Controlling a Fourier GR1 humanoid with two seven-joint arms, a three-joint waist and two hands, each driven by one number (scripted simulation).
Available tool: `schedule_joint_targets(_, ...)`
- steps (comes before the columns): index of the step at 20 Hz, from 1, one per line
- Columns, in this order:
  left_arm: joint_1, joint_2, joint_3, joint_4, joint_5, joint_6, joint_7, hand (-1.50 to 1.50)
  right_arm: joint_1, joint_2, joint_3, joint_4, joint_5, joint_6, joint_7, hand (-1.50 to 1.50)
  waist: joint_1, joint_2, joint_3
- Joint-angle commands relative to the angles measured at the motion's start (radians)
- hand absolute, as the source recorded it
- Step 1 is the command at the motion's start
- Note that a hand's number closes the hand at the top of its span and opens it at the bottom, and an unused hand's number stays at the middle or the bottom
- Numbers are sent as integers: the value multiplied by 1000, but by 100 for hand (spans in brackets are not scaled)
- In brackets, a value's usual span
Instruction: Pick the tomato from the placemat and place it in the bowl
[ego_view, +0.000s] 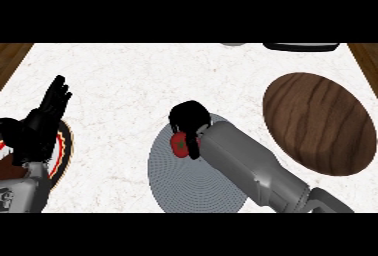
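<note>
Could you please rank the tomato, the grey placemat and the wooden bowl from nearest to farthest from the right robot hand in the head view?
1. Tomato: in the right robot hand, fingers curled round it.
2. Grey placemat: directly beneath the hand.
3. Wooden bowl: off to the right, apart from the hand.

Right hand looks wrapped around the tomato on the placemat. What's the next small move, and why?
Probably lift the right hand straight up a little. Its fingers curl round the tomato, which sits low over the grey placemat. The bowl lies off to the right, so clearing the mat comes first.
</note>
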Motion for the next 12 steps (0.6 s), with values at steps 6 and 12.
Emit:
schedule_joint_targets(6, 19, -13, 3, 6, -12, 17, -9, 0, -42, -69, -220, 156, -35, -276, 419, 150, -46, -4, 0)
schedule_joint_targets(12, 3, 0, 18, 19, -14, 15, -7, 0, -188, -45, -208, 172, 84, -431, 773, 150, -43, -10, -1)
